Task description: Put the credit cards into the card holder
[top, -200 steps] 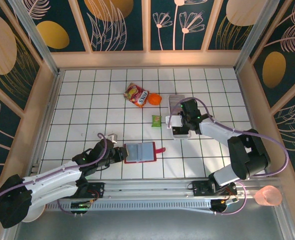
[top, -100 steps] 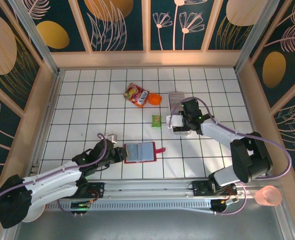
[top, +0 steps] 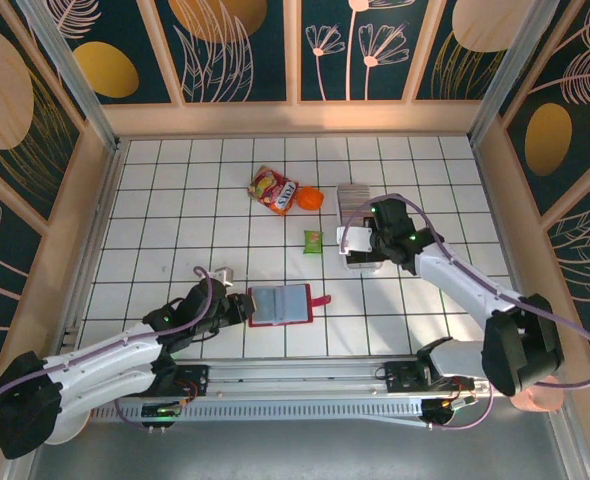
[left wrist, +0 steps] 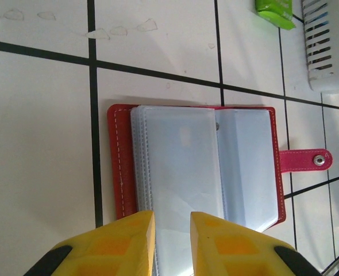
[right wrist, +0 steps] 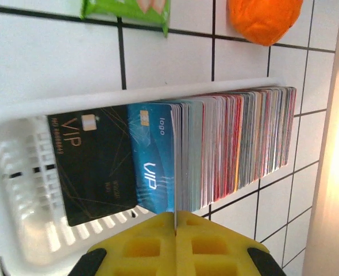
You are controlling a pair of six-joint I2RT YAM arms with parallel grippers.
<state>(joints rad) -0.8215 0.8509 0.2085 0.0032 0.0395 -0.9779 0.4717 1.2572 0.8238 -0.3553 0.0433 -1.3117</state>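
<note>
The card holder [top: 283,303] [left wrist: 198,167] lies open on the tiled floor, a red wallet with bluish clear pockets facing up and its snap tab [left wrist: 304,160] to the right. My left gripper [top: 241,306] [left wrist: 172,224] is open over its left edge, a narrow gap between the yellow fingers. The credit cards [right wrist: 232,144] stand on edge in a white tray [top: 353,194] [right wrist: 20,167], with a black card [right wrist: 92,164] and a blue card [right wrist: 155,155] lying flat. My right gripper [top: 367,246] [right wrist: 175,224] is shut on the edge of one thin card [right wrist: 174,172] at the stack's end.
A red-and-yellow snack packet [top: 273,190], an orange object [top: 310,198] [right wrist: 264,17] and a small green packet [top: 314,240] [right wrist: 126,8] lie behind the wallet. Wooden walls ring the floor.
The right arm's elbow has swung out to the right while its gripper stayed at the tray. The left arm and the wallet have not moved.
</note>
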